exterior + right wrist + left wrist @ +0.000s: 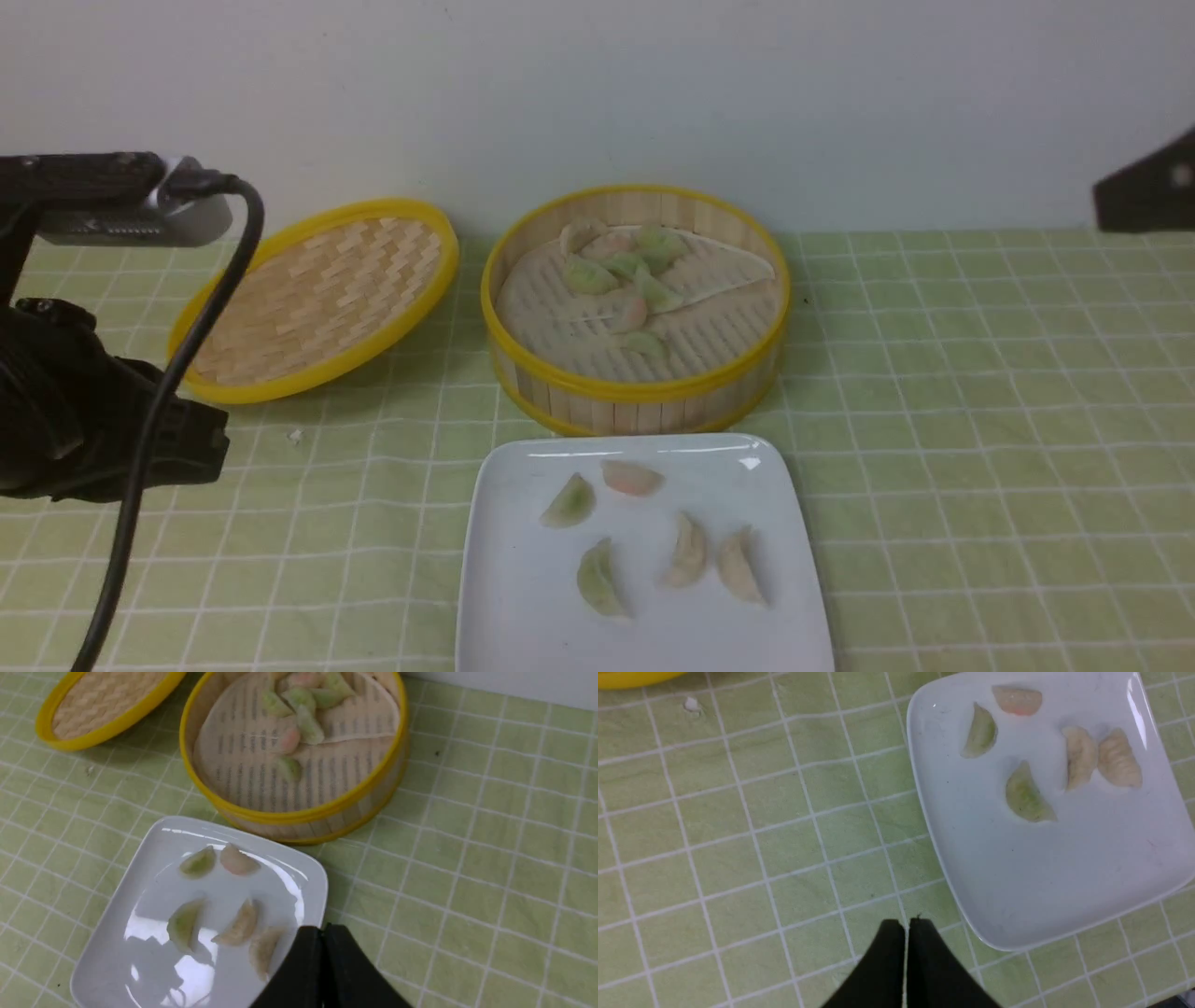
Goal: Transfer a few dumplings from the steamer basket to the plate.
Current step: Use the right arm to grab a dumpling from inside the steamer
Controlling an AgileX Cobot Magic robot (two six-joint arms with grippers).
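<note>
The steamer basket [635,397] stands at the table's middle back with several green and pink dumplings [621,271] on its pale liner. It also shows in the right wrist view [299,814]. The white square plate [523,607] lies in front of it with several dumplings [689,551] on it. The plate also shows in the left wrist view [1064,886] and the right wrist view [140,896]. My left gripper [906,924] is shut and empty, above the cloth left of the plate. My right gripper [322,928] is shut and empty, high above the cloth right of the plate.
The shallow woven lid [317,299] with a yellow rim leans left of the steamer. A green checked cloth [980,467] covers the table. A white wall stands behind. The left arm and its cable [149,420] fill the left edge. A small crumb [296,435] lies near the lid.
</note>
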